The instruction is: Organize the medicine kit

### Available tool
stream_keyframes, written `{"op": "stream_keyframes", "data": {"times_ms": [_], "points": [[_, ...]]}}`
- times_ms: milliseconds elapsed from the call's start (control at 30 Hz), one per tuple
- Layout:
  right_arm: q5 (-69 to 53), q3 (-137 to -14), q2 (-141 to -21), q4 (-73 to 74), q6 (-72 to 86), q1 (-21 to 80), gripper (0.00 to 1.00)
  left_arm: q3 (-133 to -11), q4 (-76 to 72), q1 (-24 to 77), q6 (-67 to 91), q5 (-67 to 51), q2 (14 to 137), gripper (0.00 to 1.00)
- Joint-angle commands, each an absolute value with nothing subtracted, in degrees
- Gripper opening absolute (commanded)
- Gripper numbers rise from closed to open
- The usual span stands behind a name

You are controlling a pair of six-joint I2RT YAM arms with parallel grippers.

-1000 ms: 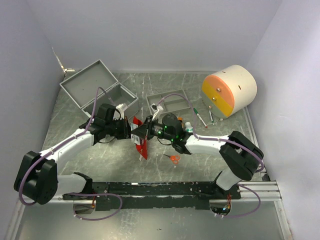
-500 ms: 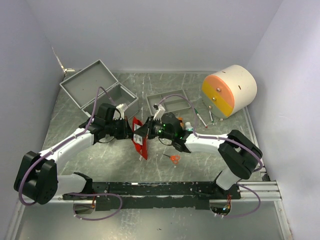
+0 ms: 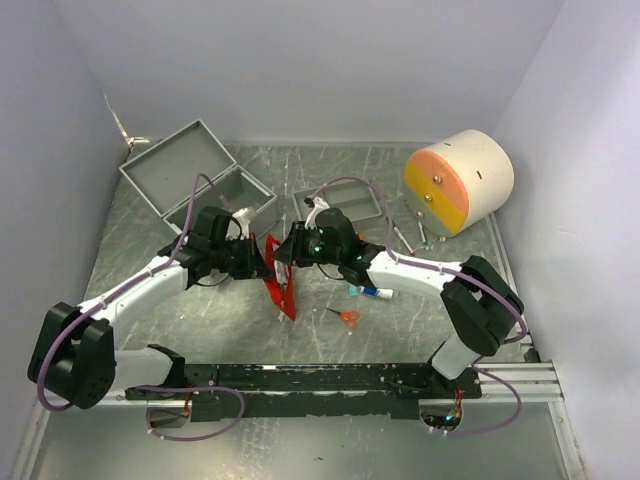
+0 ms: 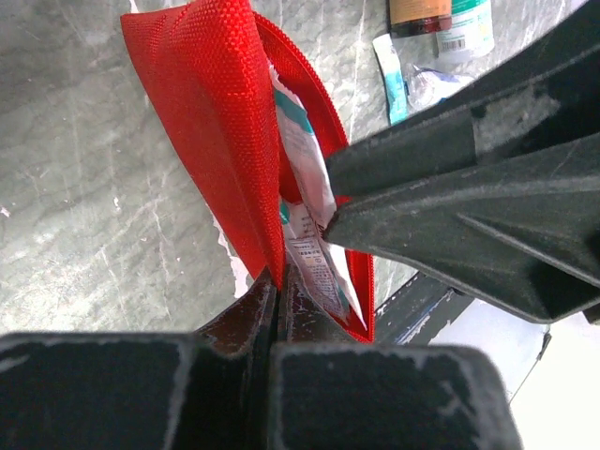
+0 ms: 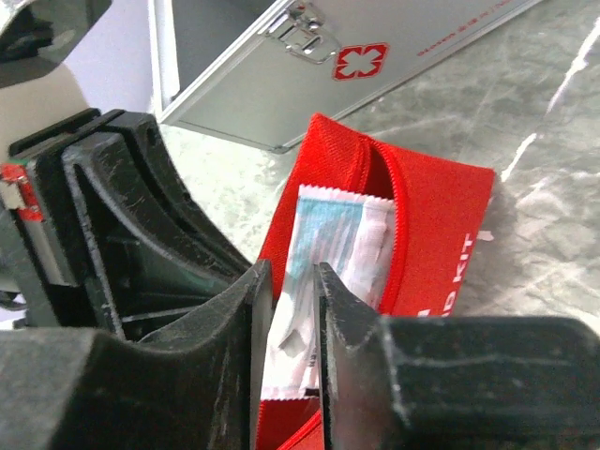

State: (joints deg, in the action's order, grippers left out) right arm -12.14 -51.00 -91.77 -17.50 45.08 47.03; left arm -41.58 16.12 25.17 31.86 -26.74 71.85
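Observation:
The red medicine-kit pouch [image 3: 283,287] stands on edge in mid-table with its mouth open. My left gripper [image 3: 262,262] is shut on the pouch's rim [image 4: 246,187], and its jaws pinch the fabric. My right gripper [image 3: 291,250] is at the pouch's mouth. Its narrow jaws are opening at a white and teal packet [image 5: 330,239] that sits partly inside the pouch [image 5: 441,225]. The same packet shows in the left wrist view [image 4: 302,159], with the right gripper's fingers [image 4: 469,197] against it.
An open grey first-aid case [image 3: 190,170] stands at the back left, with a grey tray [image 3: 345,205] behind the pouch. An orange-faced cylinder [image 3: 458,182] is at the back right, with pens [image 3: 400,235] beside it. A tube [image 3: 372,292] and an orange item [image 3: 348,317] lie right of the pouch.
My right gripper has moved down a little at the pouch's mouth, and its jaws are opening. The tube on the table is now uncovered. My left gripper still holds the pouch.

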Motion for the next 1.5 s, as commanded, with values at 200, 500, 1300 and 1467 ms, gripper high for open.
{"op": "stream_keyframes", "data": {"times_ms": [200, 500, 1300, 1467], "points": [[-3.2, -60.3, -90.4, 3.5, 40.0, 48.2, 0.33, -42.8, 13.5, 24.8, 31.9, -31.1, 72.1, 0.07], [1.2, -65.4, -92.5, 12.8, 40.3, 51.0, 0.35, -42.8, 13.2, 24.8, 32.2, -31.0, 72.3, 0.07], [7.0, -69.1, -95.8, 25.3, 40.3, 55.4, 0.02, -42.7, 13.4, 24.8, 32.2, -29.9, 72.3, 0.07], [9.5, -72.6, -97.6, 28.8, 40.5, 56.2, 0.03, -42.7, 13.8, 24.8, 32.1, -29.6, 72.1, 0.07]]}}
